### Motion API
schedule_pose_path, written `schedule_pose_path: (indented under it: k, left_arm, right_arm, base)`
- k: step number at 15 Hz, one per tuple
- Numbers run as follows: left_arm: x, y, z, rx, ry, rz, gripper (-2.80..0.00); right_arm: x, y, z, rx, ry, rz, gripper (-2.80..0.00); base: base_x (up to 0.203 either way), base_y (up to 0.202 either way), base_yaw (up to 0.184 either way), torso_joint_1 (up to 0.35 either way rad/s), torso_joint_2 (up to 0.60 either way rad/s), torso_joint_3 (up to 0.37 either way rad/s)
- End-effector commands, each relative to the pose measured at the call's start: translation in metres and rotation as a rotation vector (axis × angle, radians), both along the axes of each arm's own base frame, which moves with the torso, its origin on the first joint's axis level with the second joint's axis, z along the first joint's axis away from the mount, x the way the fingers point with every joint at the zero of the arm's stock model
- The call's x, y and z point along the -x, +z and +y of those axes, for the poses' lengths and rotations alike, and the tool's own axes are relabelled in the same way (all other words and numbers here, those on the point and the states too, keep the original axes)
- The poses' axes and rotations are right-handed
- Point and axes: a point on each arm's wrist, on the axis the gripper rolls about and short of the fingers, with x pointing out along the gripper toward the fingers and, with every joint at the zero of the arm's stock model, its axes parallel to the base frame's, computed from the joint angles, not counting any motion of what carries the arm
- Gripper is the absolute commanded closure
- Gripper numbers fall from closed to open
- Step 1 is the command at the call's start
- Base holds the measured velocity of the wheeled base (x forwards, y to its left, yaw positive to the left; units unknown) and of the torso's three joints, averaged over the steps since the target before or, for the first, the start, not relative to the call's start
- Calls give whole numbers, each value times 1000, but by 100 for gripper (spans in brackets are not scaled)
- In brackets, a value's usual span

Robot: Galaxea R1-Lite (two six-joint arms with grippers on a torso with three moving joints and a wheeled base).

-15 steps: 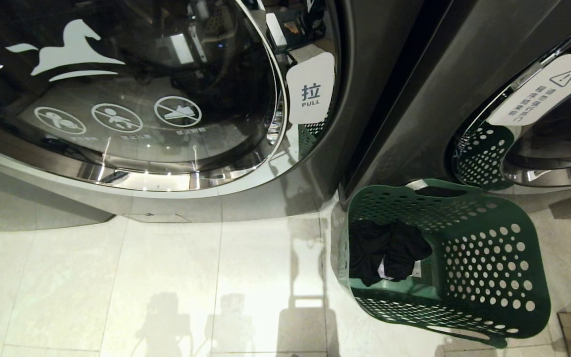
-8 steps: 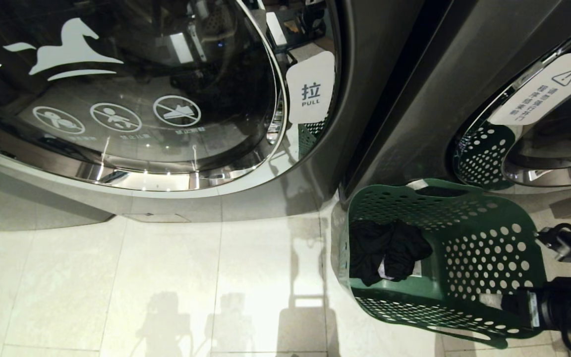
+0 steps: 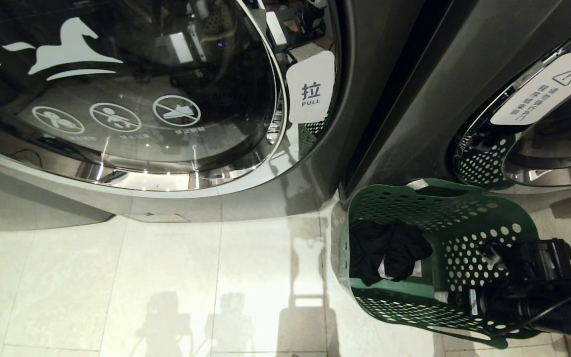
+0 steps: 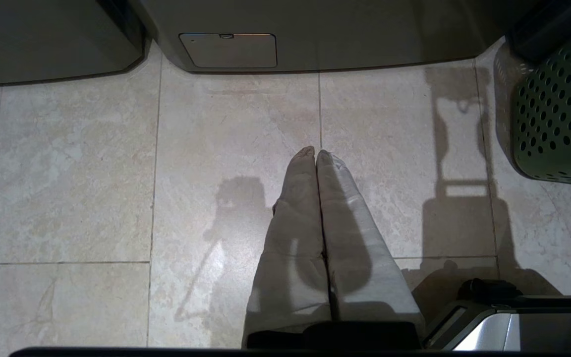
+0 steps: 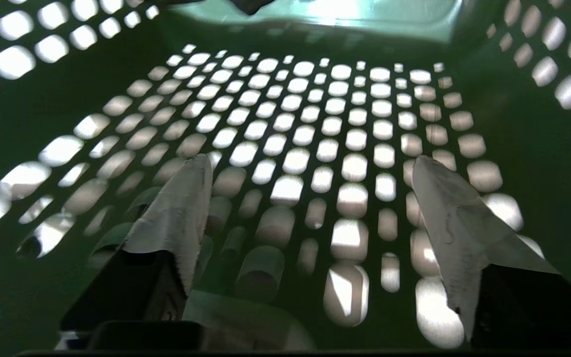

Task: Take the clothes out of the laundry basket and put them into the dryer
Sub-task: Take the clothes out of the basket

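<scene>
The right gripper (image 5: 310,198) is reaching into the perforated green plastic laundry basket (image 3: 469,208), jaws spread wide and holding nothing. Deeper in the basket is lying the crumpled black garment (image 3: 387,250), apparently untouched. Reaching for it seems the step in hand; next, closing on the cloth. Beyond the basket, the dark glass dryer door (image 3: 132,94) is standing shut.

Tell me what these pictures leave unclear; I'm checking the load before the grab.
- Head view: the right gripper sits inside the green laundry basket, only one tip showing.
- Head view: the bundled black clothes can't be counted.
- Right wrist view: the clothes are cut off by the edge.
</scene>
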Motion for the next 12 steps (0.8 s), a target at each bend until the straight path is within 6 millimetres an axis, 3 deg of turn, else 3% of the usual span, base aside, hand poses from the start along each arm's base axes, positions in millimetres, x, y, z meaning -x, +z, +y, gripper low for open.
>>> schedule_pose_path:
  k: [1,3,6,12]
  left_arm:
    - [0,0,0,0,1,0,0]
    - [0,0,0,0,1,0,0]
    - [0,0,0,0,1,0,0]
    - [0,0,0,0,1,0,0]
  right_arm:
    - [-20,-41,-2,-2,-5,77,-280]
    - [-53,-59,-5,0,-16,26,-280]
    - [-98,-70,-15,8,-36,-67,-280]
    - [-145,-95,-24,3,-53,-134,-280]
  base:
    - [0,0,0,0,0,0]
    - [0,0,0,0,0,0]
    - [0,0,0,0,0,0]
    - [0,0,0,0,0,0]
